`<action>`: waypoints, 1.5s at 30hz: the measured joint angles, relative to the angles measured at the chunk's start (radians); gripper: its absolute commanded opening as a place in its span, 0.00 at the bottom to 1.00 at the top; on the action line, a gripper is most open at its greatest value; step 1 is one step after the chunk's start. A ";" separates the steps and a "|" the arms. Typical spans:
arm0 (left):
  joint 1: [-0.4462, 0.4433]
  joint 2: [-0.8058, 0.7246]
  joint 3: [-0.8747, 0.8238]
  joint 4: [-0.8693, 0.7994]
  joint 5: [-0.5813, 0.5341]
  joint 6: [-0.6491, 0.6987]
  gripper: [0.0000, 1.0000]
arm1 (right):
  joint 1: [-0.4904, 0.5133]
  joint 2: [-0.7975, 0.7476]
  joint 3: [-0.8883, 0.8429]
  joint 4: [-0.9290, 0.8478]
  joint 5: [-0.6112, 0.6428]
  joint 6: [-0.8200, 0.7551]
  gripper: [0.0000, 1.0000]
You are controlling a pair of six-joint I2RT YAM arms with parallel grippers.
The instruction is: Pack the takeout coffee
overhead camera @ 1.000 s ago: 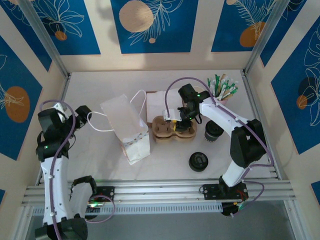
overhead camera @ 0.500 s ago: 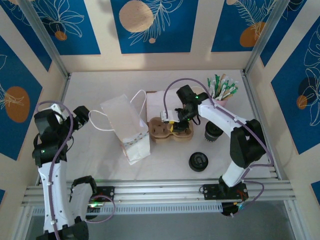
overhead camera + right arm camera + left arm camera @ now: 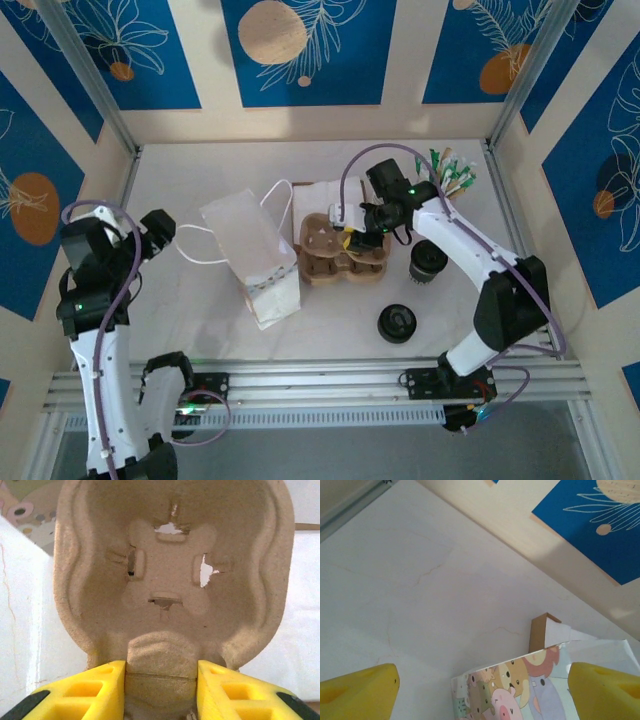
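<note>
Pulp tray (image 3: 165, 575) is looking light, stiff but crushable; right claw (image 3: 161, 674) is clamping its centre ridge, left claw (image 3: 482, 687) sitting apart.

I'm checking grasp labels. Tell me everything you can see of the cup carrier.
The carrier is tan moulded pulp, rough and fibrous, with round wells. The well floor seen from the wrist has slit tabs, some torn through. It holds no cups. The right gripper is shut on its centre ridge. From above, it is mid-table just right of the white bag; whether they touch, or whether it is lifted, is unclear.
</note>
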 measured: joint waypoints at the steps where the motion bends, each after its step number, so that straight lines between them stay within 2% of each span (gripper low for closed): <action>1: 0.000 0.003 0.011 -0.004 -0.001 0.004 0.87 | 0.002 -0.018 0.004 -0.003 0.012 0.024 0.39; 6: 0.000 0.052 0.121 -0.029 -0.005 0.053 0.86 | 0.033 -0.116 0.009 -0.019 0.074 0.147 0.38; 8: 0.000 0.093 0.188 -0.034 0.025 0.082 0.82 | 0.043 -0.166 0.009 -0.027 0.093 0.204 0.34; 12: -0.021 0.225 0.355 -0.071 0.107 0.151 0.78 | 0.043 -0.261 -0.005 -0.045 0.119 0.308 0.34; 15: -0.098 0.344 0.478 -0.112 0.121 0.225 0.78 | 0.040 -0.307 -0.018 -0.060 0.148 0.383 0.34; 18: -0.212 0.470 0.555 -0.161 0.125 0.326 0.77 | 0.031 -0.332 -0.037 -0.066 0.172 0.463 0.33; 20: -0.287 0.559 0.606 -0.222 0.114 0.404 0.72 | 0.017 -0.342 -0.039 -0.068 0.175 0.517 0.30; 23: -0.370 0.675 0.680 -0.312 0.077 0.515 0.70 | 0.006 -0.373 -0.040 -0.060 0.168 0.594 0.29; 27: -0.415 0.744 0.711 -0.386 0.057 0.612 0.70 | 0.016 -0.430 -0.027 -0.058 0.144 0.671 0.30; 29: -0.422 0.751 0.711 -0.415 0.064 0.646 0.72 | 0.054 -0.444 0.011 -0.063 0.136 0.699 0.30; 34: -0.423 0.739 0.688 -0.376 0.004 0.621 0.84 | 0.225 -0.459 0.105 -0.052 0.145 0.743 0.29; 37: -0.397 0.690 0.602 -0.268 -0.077 0.531 0.83 | 0.311 -0.463 0.135 -0.027 0.156 0.789 0.29; 39: -0.341 0.660 0.560 -0.207 -0.083 0.452 0.78 | 0.360 -0.461 0.148 -0.006 0.171 0.821 0.28; 41: -0.232 0.635 0.512 -0.120 -0.052 0.346 0.69 | 0.420 -0.452 0.162 0.015 0.191 0.848 0.28; 43: -0.148 0.618 0.449 -0.036 -0.018 0.257 0.68 | 0.481 -0.432 0.183 0.030 0.206 0.863 0.29; 45: -0.105 0.614 0.365 0.034 0.018 0.180 0.69 | 0.531 -0.406 0.206 0.042 0.228 0.872 0.29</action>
